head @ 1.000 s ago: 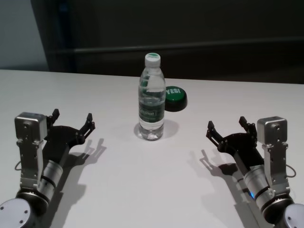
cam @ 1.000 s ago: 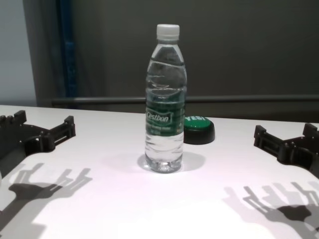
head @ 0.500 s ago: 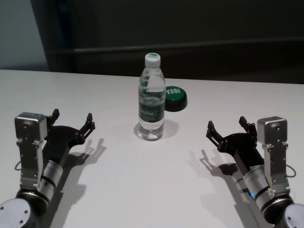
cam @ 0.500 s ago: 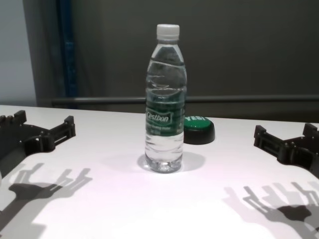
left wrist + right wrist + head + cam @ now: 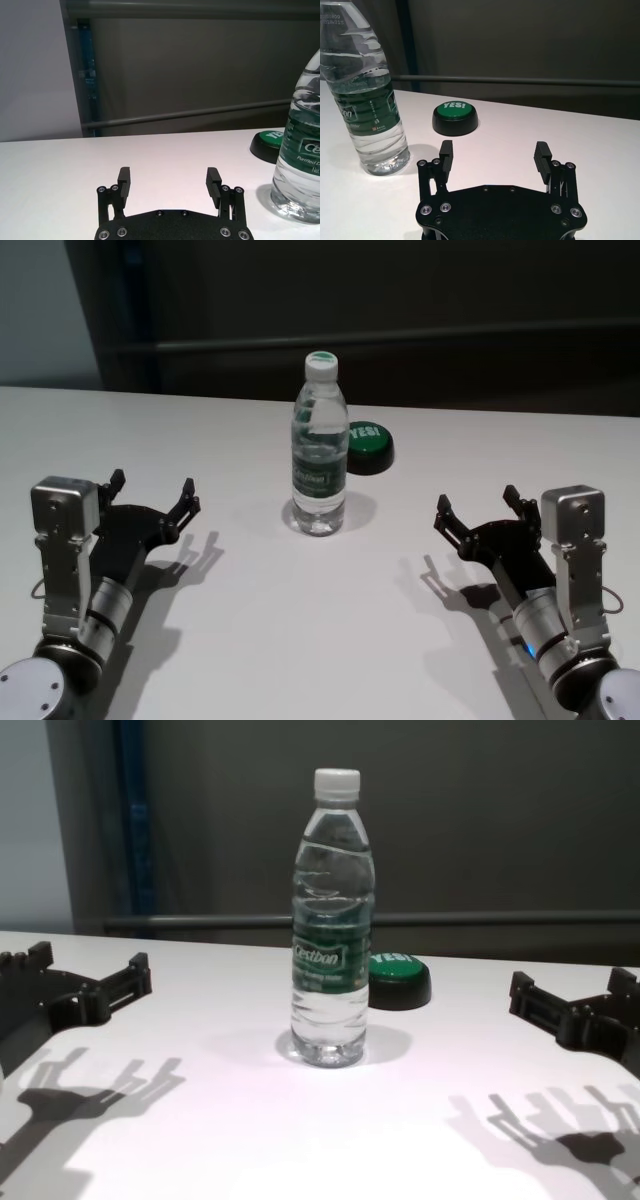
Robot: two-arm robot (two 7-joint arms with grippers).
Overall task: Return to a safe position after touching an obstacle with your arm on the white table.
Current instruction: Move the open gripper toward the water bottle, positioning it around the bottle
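The obstacle (image 5: 320, 450), a clear water bottle with a white cap and green label band, stands upright in the middle of the white table (image 5: 300, 640); it also shows as the bottle (image 5: 332, 920), (image 5: 300, 150), (image 5: 365, 100). My left gripper (image 5: 153, 494) hovers open over the table's left side, well clear of the bottle, with nothing between its fingers (image 5: 123, 181). On the right side my right gripper (image 5: 478, 504) is likewise open and empty, apart from the bottle, as the right wrist view (image 5: 492, 154) shows.
A low round green button (image 5: 367, 445) on a black base, marked "YES!", sits just behind and right of the bottle. A dark wall with a grey rail (image 5: 500, 918) runs behind the table's far edge.
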